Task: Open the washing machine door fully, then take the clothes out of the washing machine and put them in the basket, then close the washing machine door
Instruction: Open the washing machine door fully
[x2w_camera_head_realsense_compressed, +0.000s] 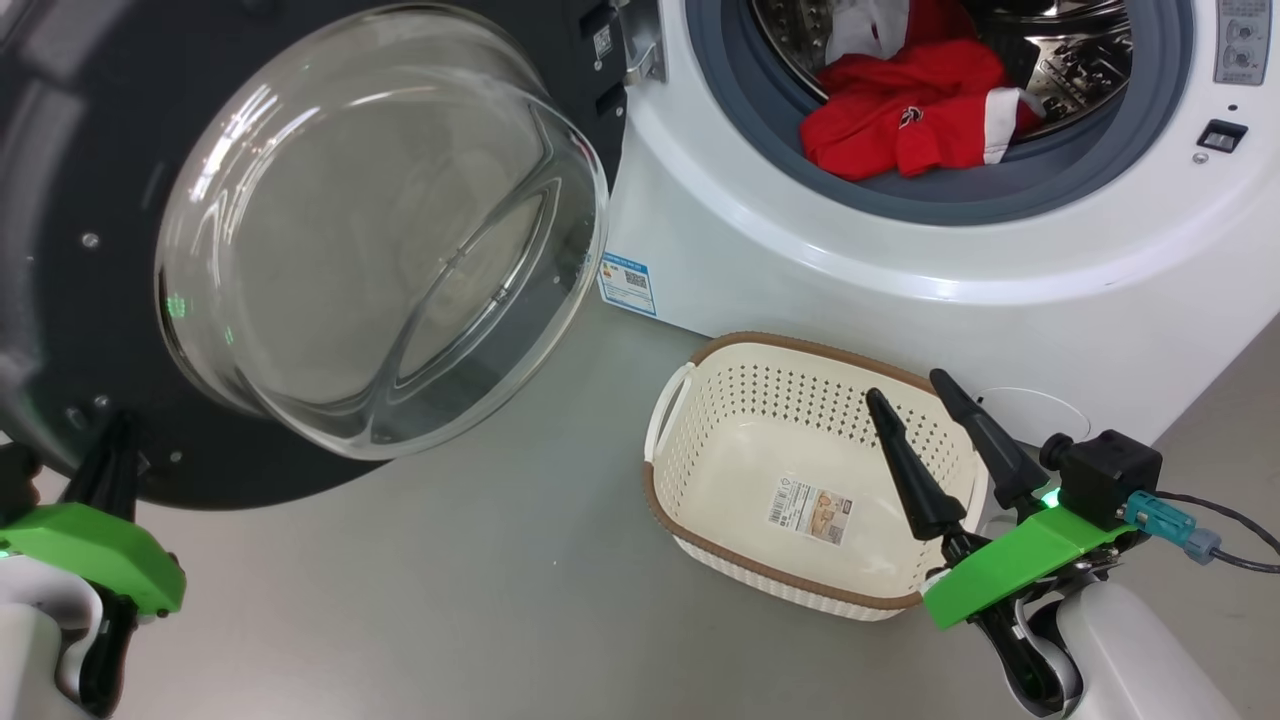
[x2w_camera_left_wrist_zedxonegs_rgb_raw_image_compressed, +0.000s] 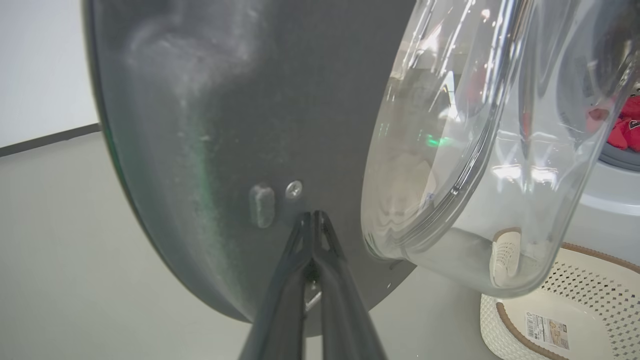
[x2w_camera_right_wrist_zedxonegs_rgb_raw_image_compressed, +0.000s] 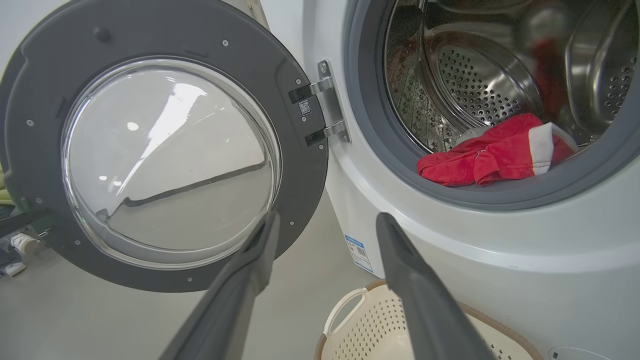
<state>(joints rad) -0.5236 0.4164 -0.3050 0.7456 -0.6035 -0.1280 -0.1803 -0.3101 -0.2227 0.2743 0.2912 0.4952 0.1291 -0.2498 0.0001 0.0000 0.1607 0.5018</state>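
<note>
Red clothes (x2w_camera_head_realsense_compressed: 905, 115) half-hidden in drum (x2w_camera_right_wrist_zedxonegs_rgb_raw_image_compressed: 475, 95) | washing machine door (x2w_camera_head_realsense_compressed: 90, 300) cropped, glossy | left pincer (x2w_camera_left_wrist_zedxonegs_rgb_raw_image_compressed: 312, 217) pinched together | right pincer (x2w_camera_head_realsense_compressed: 908, 387) wide, empty

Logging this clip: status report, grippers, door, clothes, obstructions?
Left gripper shut, tips at inner face of door. Right gripper open, empty, over basket. Door wide open; red clothes inside washer. Nothing in the way.

L gripper (x2w_camera_left_wrist_zedxonegs_rgb_raw_image_compressed: 314, 216): fingers pressed together, tips at lower inner face of the washing machine door (x2w_camera_head_realsense_compressed: 60, 300). R gripper (x2w_camera_head_realsense_compressed: 908, 388): jaws wide apart, empty, well right of door, clear of it.
</note>
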